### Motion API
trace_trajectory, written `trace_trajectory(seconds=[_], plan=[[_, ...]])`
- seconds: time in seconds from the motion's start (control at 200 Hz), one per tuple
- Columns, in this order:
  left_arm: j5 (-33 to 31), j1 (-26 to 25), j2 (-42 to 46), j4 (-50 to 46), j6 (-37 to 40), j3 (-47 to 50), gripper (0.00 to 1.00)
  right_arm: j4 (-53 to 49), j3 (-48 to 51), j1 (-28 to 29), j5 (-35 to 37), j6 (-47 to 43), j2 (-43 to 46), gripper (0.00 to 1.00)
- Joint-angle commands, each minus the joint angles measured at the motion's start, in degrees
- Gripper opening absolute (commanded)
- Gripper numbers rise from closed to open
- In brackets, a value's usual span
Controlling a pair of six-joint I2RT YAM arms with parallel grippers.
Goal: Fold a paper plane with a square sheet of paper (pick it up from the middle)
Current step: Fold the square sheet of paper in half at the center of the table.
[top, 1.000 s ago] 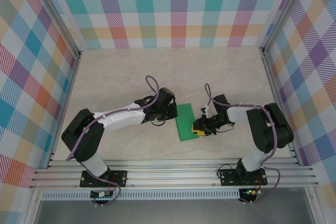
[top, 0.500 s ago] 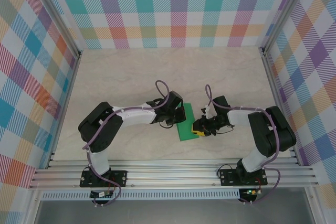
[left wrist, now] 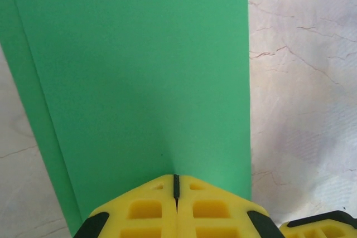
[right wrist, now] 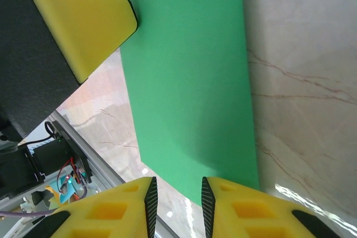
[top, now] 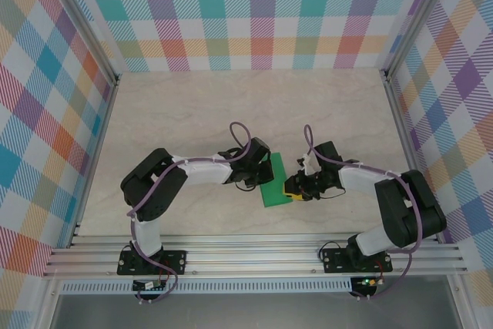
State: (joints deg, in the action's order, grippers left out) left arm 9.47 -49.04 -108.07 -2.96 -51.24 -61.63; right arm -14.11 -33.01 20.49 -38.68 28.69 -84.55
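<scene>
– Your left arm has swung in over the last second. Its left gripper (left wrist: 175, 187) now rests on the square sheet of paper (left wrist: 139, 82), fingers closed together with nothing between them. You're probably pinning the fold flat.

– And your right gripper (right wrist: 175, 193) has barely shifted. It waits at the sheet's right edge with its fingers a narrow gap apart, gripping nothing. The paper lies doubled over on the table (top: 192, 113) between both arms, so you could lift that edge next.

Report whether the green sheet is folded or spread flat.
Folded: the square sheet of paper lies as a narrow rectangle, a second layer's edge peeking out along one long side.
</scene>
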Motion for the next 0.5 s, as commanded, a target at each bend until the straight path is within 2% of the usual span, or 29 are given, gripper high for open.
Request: trace_trajectory(seconds=[0.0, 0.185, 0.3, 0.5], plan=[[0.1, -1.0, -0.4, 0.1, -0.4, 1.0, 0.01, -3.0, -1.3, 1.0, 1.1, -1.8, -1.8, 0.29], [-0.5, -1.4, -0.4, -0.2, -0.5, 1.7, 0.00, -8.0, -1.9, 1.8, 8.0, -1.0, -3.9, 0.28], [-1.0, -1.4, -0.2, -0.8, -0.2, 1.8, 0.00, -8.6, -1.6, 1.8, 9.9, 0.2, -3.5, 0.27], [-1.0, -1.3, 0.0, -1.2, 0.8, 1.3, 0.00, -7.8, -2.8, 1.9, 6.2, -0.8, -0.6, 0.28]])
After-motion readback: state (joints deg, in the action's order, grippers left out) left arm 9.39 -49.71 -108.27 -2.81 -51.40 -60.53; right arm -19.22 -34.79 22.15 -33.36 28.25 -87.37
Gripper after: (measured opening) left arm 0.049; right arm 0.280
